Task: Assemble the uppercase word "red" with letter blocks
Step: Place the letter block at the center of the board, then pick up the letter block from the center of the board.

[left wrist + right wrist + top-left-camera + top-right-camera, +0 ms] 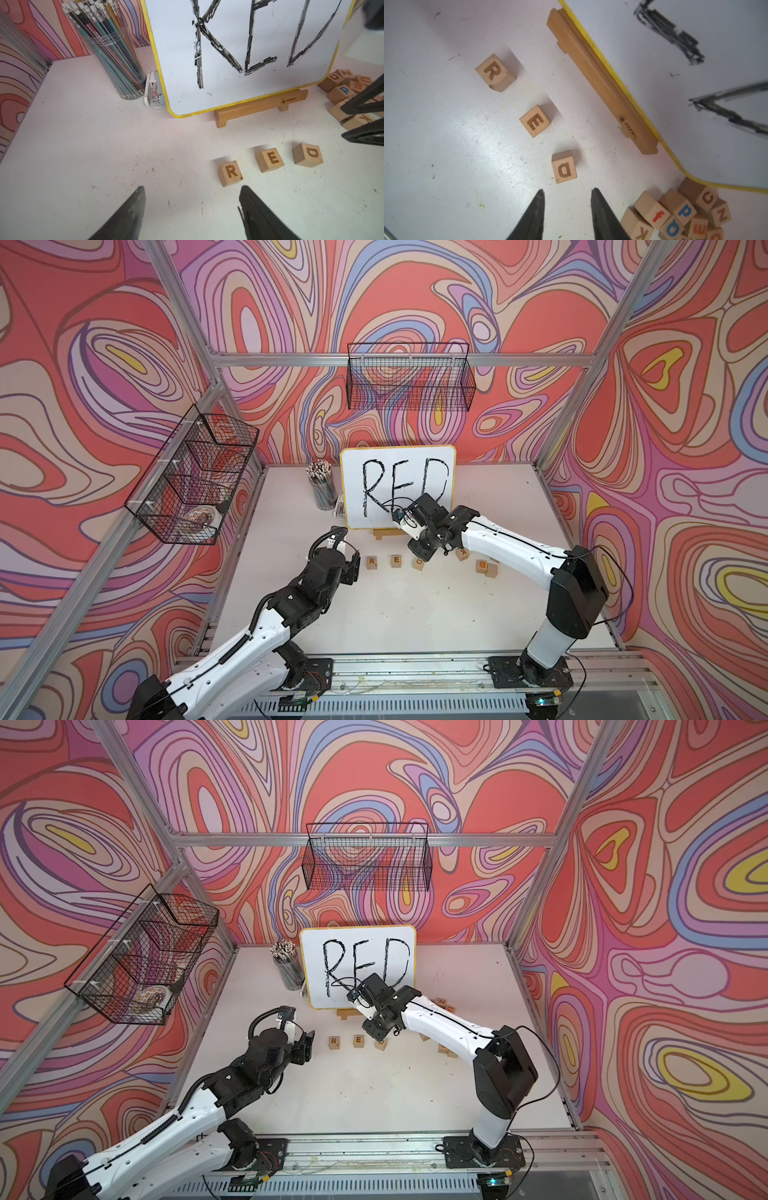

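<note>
Letter blocks [270, 160] sit in a spaced row at six o'clock of the whiteboard [178, 62], RED apparently spelled; left gripper [192, 187] and right gripper [568, 190] gape empty, so perhaps squaring the D block [307, 154] comes next.

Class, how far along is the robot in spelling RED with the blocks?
Done: the R block, E block and D block lie in order, letters up, gaps between, before the whiteboard. In hand: nothing; left gripper and right gripper are open, empty. Left: perhaps squaring the slightly turned D block.
</note>
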Robot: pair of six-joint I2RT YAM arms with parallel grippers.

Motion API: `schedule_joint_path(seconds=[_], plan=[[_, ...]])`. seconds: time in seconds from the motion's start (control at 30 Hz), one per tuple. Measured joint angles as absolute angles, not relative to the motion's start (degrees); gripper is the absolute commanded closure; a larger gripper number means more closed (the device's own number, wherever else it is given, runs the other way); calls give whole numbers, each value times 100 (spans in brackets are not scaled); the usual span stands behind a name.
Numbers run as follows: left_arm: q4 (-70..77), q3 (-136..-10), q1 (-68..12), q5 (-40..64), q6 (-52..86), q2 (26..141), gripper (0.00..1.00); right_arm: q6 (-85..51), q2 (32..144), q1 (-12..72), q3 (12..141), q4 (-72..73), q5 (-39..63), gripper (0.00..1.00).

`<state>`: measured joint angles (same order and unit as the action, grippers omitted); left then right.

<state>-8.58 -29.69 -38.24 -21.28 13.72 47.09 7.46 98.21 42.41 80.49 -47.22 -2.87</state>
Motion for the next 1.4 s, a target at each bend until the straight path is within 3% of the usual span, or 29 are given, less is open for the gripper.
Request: schedule_joint_path(seconds=[0.2, 0.33, 0.53, 0.9, 1.4], plan=[[-843, -2967, -3824, -2123, 1372, 4711, 26, -1492, 9566, 4248, 7743, -4777, -462, 62], [-788, -2967, -3824, -2104, 1372, 4797, 26, -2987, 9225, 4248, 7238, -4698, -506, 52], [-788, -2967, -3824, -2097, 1372, 4821, 26, -4331, 9351, 4274, 6963, -4491, -504, 51], [-788, -2967, -3824, -2099, 1372, 4757, 25, -5321, 10031, 4276, 7098, -4268, -346, 49], [-790, -2967, -3824, -2123, 1372, 4591, 25, -5478, 10578, 4222, 7336, -4185, -301, 49]])
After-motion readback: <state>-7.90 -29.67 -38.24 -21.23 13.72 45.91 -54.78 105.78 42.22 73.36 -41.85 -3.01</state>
